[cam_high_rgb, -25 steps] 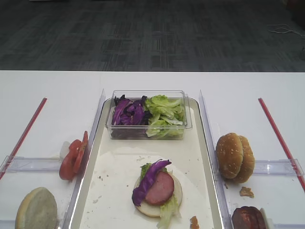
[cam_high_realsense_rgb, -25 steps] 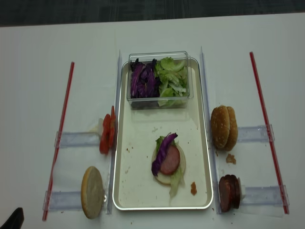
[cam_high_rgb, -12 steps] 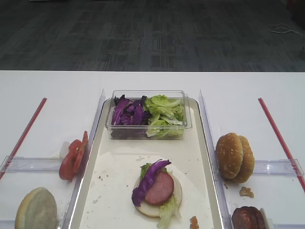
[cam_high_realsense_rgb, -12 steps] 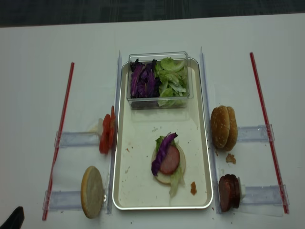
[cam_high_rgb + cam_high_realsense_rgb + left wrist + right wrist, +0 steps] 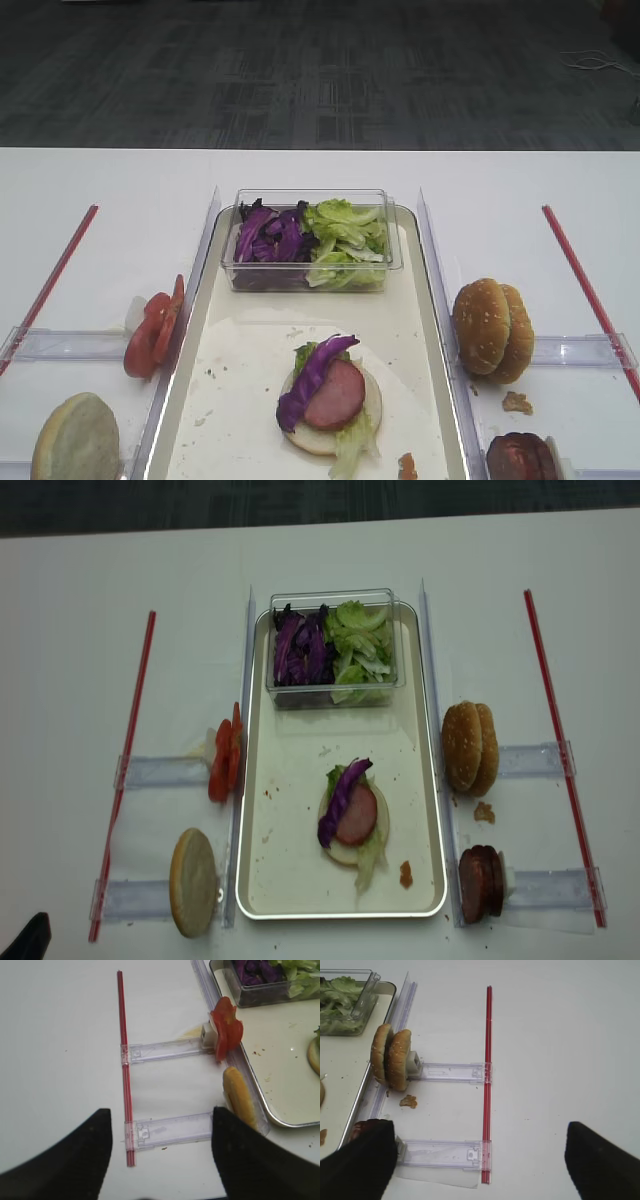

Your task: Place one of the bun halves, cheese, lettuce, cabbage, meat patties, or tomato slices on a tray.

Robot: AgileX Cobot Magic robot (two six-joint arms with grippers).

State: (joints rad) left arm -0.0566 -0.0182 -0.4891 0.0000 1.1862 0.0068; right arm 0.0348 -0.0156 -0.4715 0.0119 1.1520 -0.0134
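Lying near the front of the tray (image 5: 260,880), a bun base carries lettuce (image 5: 368,852), a pink meat round (image 5: 357,815) and a curled purple cabbage strip (image 5: 340,800) draped across its left side. A clear plastic box (image 5: 332,645) of purple and green leaves sits at the tray's far end.

On the left wrist view, the left gripper (image 5: 160,1152) stands wide apart and holds nothing; its two dark fingers (image 5: 75,1160) frame a clear rack arm on the white table (image 5: 80,630). A bun half (image 5: 240,1100) stands on edge just beside its right finger, with tomato slices (image 5: 226,1032) farther on, both outside the tray's left rim.

On the right wrist view, the right gripper (image 5: 477,1160) is also spread wide and empty. Two bun halves (image 5: 391,1059) stand upright ahead of it to the left, and a dark meat patty (image 5: 362,1127) peeks out at its left finger, beside the tray's right rim. The stacked food on the tray lies well apart from both grippers.
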